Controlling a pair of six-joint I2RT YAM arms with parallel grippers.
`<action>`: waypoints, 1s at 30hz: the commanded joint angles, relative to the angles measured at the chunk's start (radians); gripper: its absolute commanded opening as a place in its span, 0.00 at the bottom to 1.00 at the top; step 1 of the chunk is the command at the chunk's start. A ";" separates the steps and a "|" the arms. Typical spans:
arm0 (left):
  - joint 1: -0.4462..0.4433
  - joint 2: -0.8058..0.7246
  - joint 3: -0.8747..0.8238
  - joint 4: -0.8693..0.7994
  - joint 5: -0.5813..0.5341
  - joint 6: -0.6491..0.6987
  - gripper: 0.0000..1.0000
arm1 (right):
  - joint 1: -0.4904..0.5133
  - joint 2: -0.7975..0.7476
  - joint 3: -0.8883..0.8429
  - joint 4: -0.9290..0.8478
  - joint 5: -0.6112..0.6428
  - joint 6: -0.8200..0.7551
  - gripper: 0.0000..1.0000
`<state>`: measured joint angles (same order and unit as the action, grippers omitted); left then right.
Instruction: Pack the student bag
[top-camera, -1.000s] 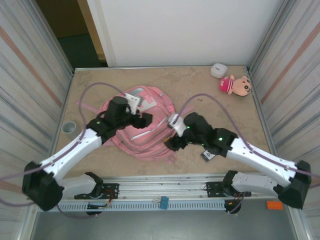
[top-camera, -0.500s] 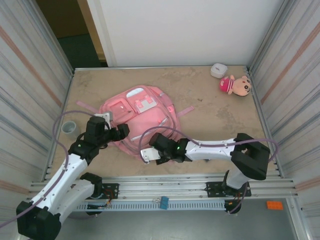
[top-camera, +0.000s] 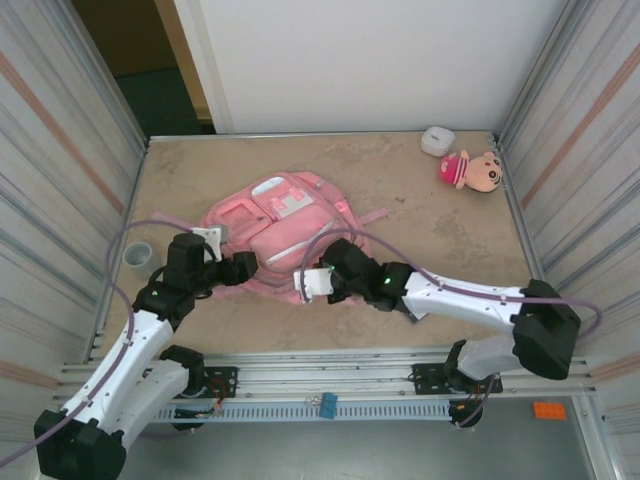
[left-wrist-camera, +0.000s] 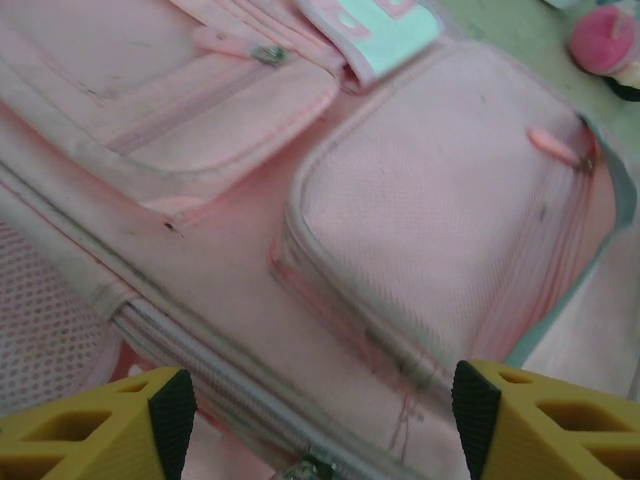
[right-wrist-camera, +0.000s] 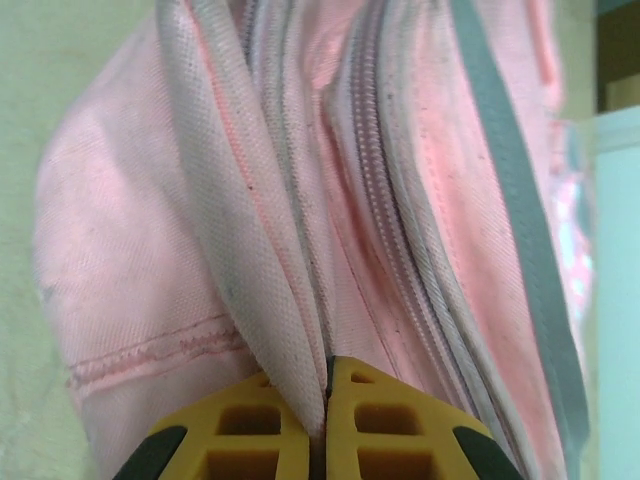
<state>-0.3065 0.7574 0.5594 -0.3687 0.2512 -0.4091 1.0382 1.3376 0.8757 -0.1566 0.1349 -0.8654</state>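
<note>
We are clamping our right claw (right-wrist-camera: 325, 400) shut on a fold of pink fabric at the near edge of the student bag (right-wrist-camera: 150, 250). Its two yellow fingers (right-wrist-camera: 245, 430) are pressing together with the cloth caught between them. Just beyond this claw, a zip line and a grey trim band are running away across the bag.

We are holding our left claw (left-wrist-camera: 320, 420) with its fingers wide apart over the bag's front, to the left of the right claw. We cannot tell whether it is touching the fabric. Off to this claw's left, a grey cup (top-camera: 137, 254) is resting by the edge of the table (top-camera: 420, 230). Ahead of the left claw, two zipped pockets are lying side by side.

The bag is lying flat on the table, stretching away from both claws. Far beyond the right claw and to its right, a small plush doll (top-camera: 470, 170) is lying near the far corner, with a small white object (top-camera: 437, 140) just past it.
</note>
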 joint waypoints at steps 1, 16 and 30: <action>0.007 -0.046 -0.045 0.021 0.091 -0.057 0.70 | -0.039 -0.056 0.067 -0.020 -0.040 0.021 0.00; 0.007 -0.146 -0.283 0.304 0.130 -0.253 0.62 | -0.122 -0.065 0.102 -0.027 -0.135 0.018 0.00; 0.007 -0.058 -0.277 0.447 0.274 -0.179 0.14 | -0.185 -0.025 0.155 -0.024 -0.130 0.141 0.00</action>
<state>-0.3065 0.7174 0.2760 0.0505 0.4747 -0.6132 0.8726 1.3163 0.9554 -0.2668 -0.0242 -0.8120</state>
